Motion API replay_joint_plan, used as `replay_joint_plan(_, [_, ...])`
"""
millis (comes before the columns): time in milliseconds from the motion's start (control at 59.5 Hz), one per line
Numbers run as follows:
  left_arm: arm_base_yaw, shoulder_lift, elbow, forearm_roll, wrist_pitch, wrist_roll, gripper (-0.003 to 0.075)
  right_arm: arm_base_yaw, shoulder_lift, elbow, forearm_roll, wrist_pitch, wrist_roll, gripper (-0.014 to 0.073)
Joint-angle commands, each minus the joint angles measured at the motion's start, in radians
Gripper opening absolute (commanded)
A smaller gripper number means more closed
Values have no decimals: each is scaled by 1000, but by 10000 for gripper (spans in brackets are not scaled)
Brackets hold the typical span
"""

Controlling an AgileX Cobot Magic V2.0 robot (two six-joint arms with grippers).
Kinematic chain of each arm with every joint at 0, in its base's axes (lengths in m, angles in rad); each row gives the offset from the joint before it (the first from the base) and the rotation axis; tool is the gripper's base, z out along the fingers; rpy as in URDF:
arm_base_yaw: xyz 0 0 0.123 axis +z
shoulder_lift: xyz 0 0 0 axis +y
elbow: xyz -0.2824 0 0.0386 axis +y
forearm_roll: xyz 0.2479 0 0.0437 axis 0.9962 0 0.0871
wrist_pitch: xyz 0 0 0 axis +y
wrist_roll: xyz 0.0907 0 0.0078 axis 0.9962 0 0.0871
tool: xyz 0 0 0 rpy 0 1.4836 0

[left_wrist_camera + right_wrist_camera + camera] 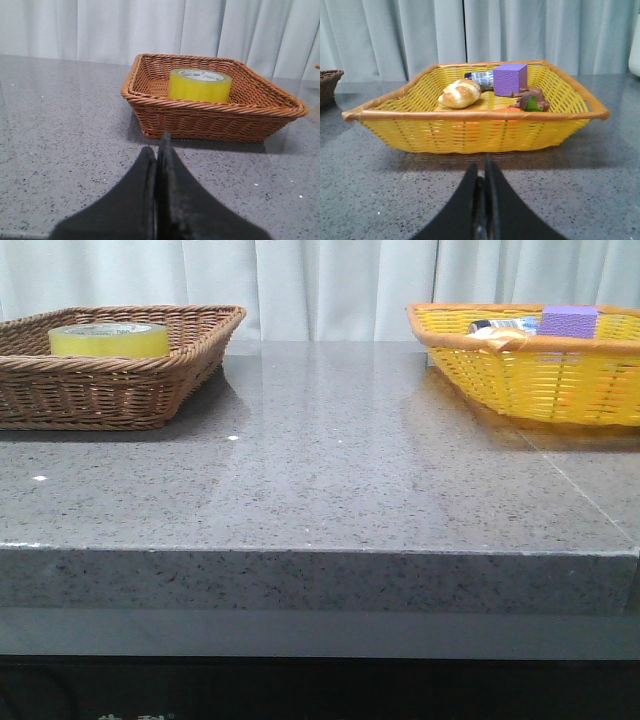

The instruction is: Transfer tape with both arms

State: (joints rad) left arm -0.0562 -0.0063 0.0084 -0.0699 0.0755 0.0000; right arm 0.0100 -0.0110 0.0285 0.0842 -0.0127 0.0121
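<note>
Worktop (320, 490): grey speckled stone-look slab, polished, thick front edge with a paler band below. Faint seam line runs across the surface toward 4 o'clock in the front view. Backdrop: pale grey-white curtain (330, 285), hanging in vertical folds across the full width behind the worktop. Light: soft, diffuse; dull sheen on the slab toward 12 o'clock. Below the slab, dark.
</note>
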Motion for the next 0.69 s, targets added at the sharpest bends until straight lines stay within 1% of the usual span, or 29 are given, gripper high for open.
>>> replay_joint_plan(0, [-1, -17, 39, -10, -75, -9, -20, -15, -26, -26, -10, -68, 2, -68])
replay_joint_plan(134, [-1, -17, 39, -10, -75, -9, -20, -32, -26, -26, -10, -67, 2, -68])
replay_joint_plan(672, [-1, -17, 39, -10, -75, -9, -20, -32, -26, -26, -10, -66, 2, -68])
